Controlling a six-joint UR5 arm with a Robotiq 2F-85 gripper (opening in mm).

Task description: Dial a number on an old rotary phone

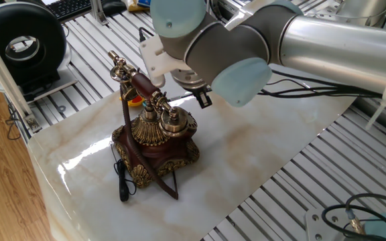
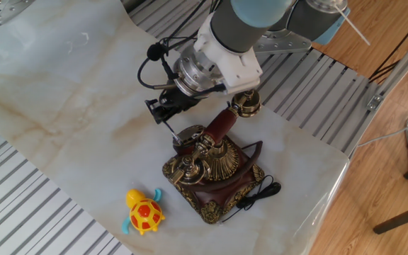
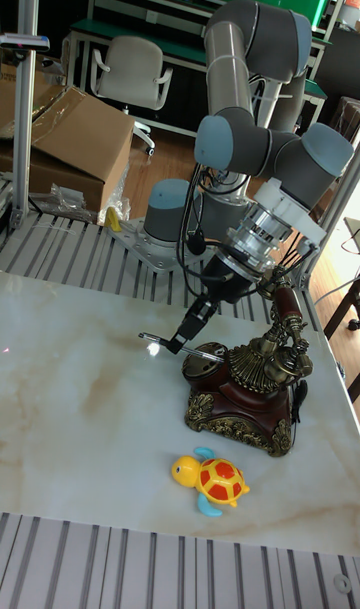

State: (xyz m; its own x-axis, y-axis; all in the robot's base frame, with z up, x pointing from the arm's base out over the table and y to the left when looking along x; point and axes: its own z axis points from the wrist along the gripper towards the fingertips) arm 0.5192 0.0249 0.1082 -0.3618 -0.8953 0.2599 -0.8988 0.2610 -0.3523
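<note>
Old rotary phone [image 2: 207,170] upright on the pale marble counter [image 2: 55,99]. Dark red-brown body, gold brass filigree base and tall cradle. Brass-ended reddish handset [image 1: 139,84] rests across the cradle. Black cord [image 1: 122,181] trails onto the counter beside the base

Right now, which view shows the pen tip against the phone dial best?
The tall fixed view: the slim black-and-silver pen shows side-on, its tip at the ornate red-brown brass rotary phone. The other fixed view shows it foreshortened; in one fixed view the arm hides most of it.
</note>
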